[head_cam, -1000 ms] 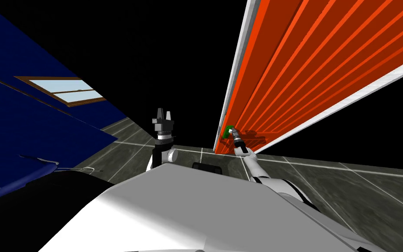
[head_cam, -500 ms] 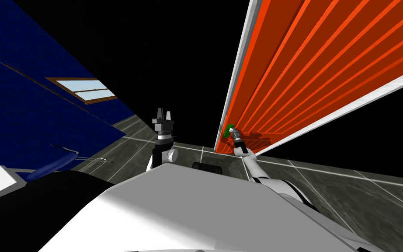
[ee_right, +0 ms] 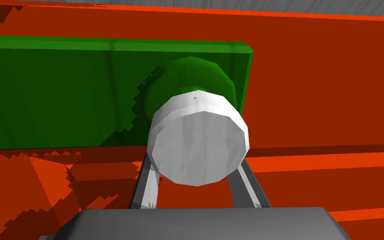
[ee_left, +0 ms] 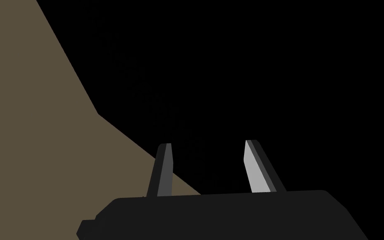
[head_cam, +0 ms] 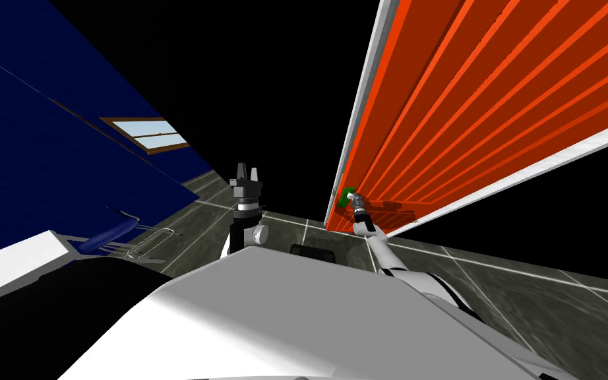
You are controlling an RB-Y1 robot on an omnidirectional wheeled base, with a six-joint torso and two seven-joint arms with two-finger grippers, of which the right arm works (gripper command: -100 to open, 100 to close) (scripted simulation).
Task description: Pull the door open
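Observation:
An orange ribbed door [head_cam: 467, 99] with a white edge [head_cam: 362, 112] stands ahead on my right. Low on it sits a green plate [head_cam: 345, 198] carrying a pale grey round knob [head_cam: 351, 195]. My right gripper [head_cam: 353, 198] reaches out to that knob. In the right wrist view the knob [ee_right: 198, 141] juts from the green plate [ee_right: 62, 91], and my right gripper [ee_right: 197, 164] is shut on it, its fingers [ee_right: 147, 183] pressing both sides. My left gripper [head_cam: 245, 170] is raised in front of my chest, open and holding nothing [ee_left: 208, 146].
A dark blue wall [head_cam: 45, 132] with a window [head_cam: 144, 134] runs along my left. A blue curved object [head_cam: 108, 234] and a white slab [head_cam: 12, 264] lie low on the left. Grey tiled floor [head_cam: 494, 277] spreads to the right. A black area shows beyond the door's edge.
The whole head view has swung: the blue wall and window slid right and a white slab came in at lower left. The door leaf shows broader. My right gripper stayed shut on the knob.

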